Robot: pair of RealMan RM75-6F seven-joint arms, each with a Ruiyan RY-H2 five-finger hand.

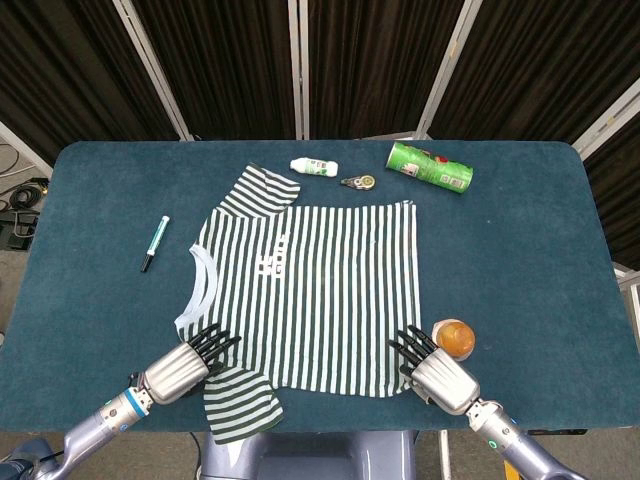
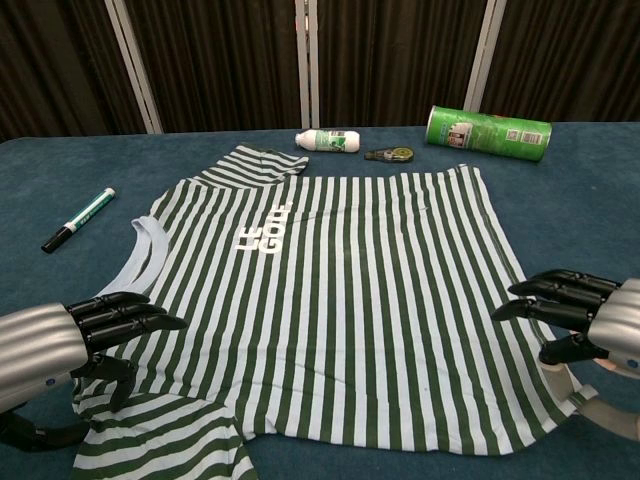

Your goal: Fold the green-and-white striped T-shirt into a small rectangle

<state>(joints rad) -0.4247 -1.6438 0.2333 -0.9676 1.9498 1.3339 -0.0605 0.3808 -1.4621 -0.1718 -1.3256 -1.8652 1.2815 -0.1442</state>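
Head view: one green-and-white striped T-shirt [image 1: 310,290] lies flat mid-table, with one marker [image 1: 154,243], one white bottle [image 1: 314,166], one tape dispenser [image 1: 358,182], one green can [image 1: 429,167] and one orange ball [image 1: 455,338].

Chest view: left hand [image 2: 75,340] and right hand [image 2: 590,320] hover at the shirt's near corners, fingers apart, holding nothing.

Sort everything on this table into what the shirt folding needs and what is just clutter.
Needed for the job:
striped T-shirt, spread flat
left hand, at the shirt's near edge
right hand, at the near hem corner

Just lying about:
marker pen
white bottle
correction tape
green can, on its side
orange ball
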